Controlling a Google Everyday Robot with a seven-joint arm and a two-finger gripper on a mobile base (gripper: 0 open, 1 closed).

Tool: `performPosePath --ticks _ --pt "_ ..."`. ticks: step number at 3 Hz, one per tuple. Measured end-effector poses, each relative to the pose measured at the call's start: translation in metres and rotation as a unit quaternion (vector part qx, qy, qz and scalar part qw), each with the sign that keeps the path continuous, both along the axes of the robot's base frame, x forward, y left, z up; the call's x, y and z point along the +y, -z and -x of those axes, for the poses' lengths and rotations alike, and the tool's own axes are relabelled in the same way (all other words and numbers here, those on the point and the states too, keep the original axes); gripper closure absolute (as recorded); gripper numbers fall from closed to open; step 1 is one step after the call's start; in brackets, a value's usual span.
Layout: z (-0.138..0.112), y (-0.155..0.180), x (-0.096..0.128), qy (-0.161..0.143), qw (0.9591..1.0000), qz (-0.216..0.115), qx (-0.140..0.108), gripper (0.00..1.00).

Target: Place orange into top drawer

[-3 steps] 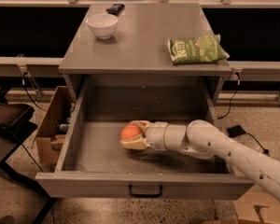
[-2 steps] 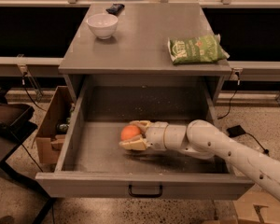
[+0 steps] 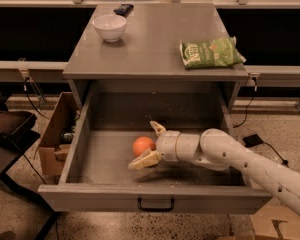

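The orange (image 3: 143, 146) rests on the speckled floor of the open top drawer (image 3: 110, 159), left of its middle. My gripper (image 3: 141, 145) reaches in from the right on a white arm. Its fingers are spread open, one finger (image 3: 157, 129) behind the orange and the other in front of it, with small gaps to the fruit. The drawer's front panel with its black handle (image 3: 155, 204) faces the camera.
On the cabinet top stand a white bowl (image 3: 109, 27), a green snack bag (image 3: 211, 53) and a dark object (image 3: 123, 8) at the back. A cardboard box (image 3: 56, 134) sits left of the drawer. A dark chair (image 3: 10, 129) is at far left.
The fingers have spread apart and let go of the orange. The orange now sits slightly lower, on the drawer floor. The arm has barely moved.
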State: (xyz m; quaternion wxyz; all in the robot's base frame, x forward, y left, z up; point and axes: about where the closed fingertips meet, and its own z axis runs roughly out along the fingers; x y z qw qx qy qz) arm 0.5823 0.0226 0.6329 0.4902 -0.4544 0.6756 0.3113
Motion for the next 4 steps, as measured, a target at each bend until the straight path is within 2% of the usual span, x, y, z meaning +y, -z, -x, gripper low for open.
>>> performPosePath --ticks 1,2,3,4 --pt "0.005 -0.016 -0.002 0.000 1.0000 0.002 -0.008 0.00" --pt "0.015 -0.052 -0.017 0.006 0.9995 0.026 -0.020 0.00" --pt "0.031 -0.098 -0.043 0.001 0.9975 0.068 -0.020 0.00" --pt "0.036 -0.156 -0.065 -0.014 0.9897 0.142 -0.012 0.00"
